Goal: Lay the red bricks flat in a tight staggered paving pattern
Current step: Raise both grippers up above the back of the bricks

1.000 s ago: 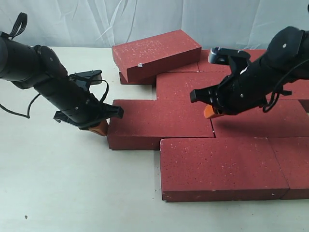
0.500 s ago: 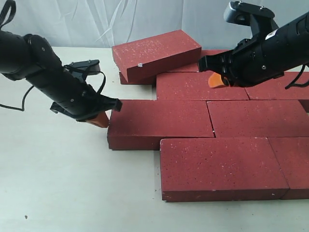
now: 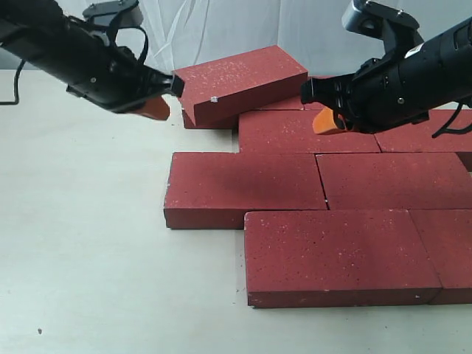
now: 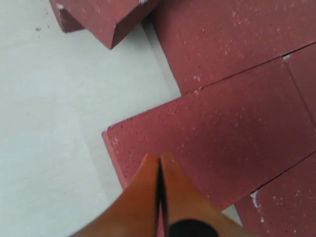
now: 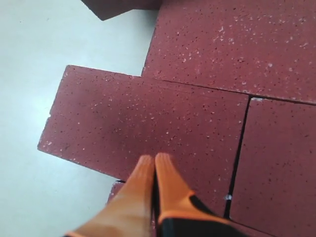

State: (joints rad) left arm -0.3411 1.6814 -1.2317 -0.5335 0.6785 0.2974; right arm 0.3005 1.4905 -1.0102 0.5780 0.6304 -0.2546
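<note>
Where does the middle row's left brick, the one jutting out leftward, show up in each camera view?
Exterior view: the middle-row left brick lies centre-left, in front of the back row.
Left wrist view: that brick mid-picture, beyond the shut left tool.
Right wrist view: that brick mid-picture, beyond the shut right tool.
Shared landmark: the tilted brick propped on the back row.
</note>
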